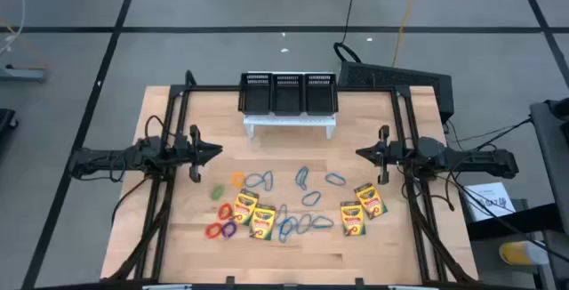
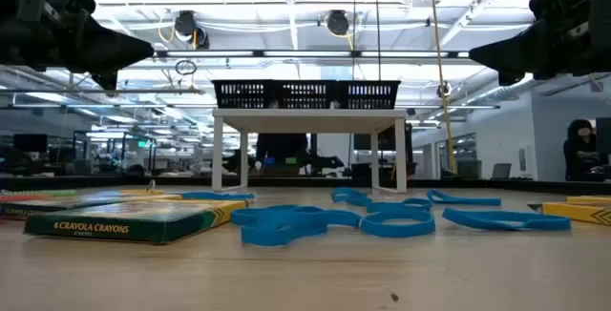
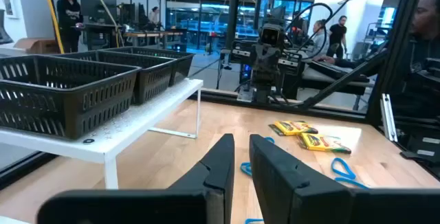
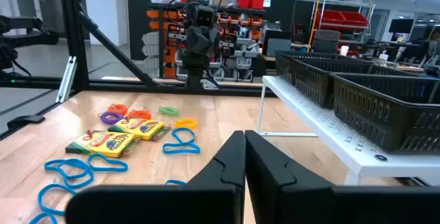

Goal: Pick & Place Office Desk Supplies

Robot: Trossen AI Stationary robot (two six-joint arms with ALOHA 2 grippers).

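Note:
Four yellow-and-green crayon boxes lie flat on the wooden table: two near left (image 1: 244, 207) (image 1: 263, 221) and two near right (image 1: 353, 219) (image 1: 369, 199). Several blue loops (image 1: 302, 178) (image 2: 286, 223) lie between them. Small orange (image 1: 236, 179), green (image 1: 218, 190), red (image 1: 224, 211) and purple (image 1: 228, 229) loops lie at the left. My left gripper (image 1: 218, 152) (image 3: 240, 141) hovers level above the table's left side, with a narrow gap between its fingers and nothing in it. My right gripper (image 1: 359, 154) (image 4: 245, 136) hovers opposite at the right, shut and empty.
A black three-compartment mesh organiser (image 1: 289, 92) stands on a white riser (image 1: 291, 123) at the table's far middle. Black frame rails (image 1: 173, 121) run along the table's left and right sides. People (image 3: 69, 7) stand in the room beyond.

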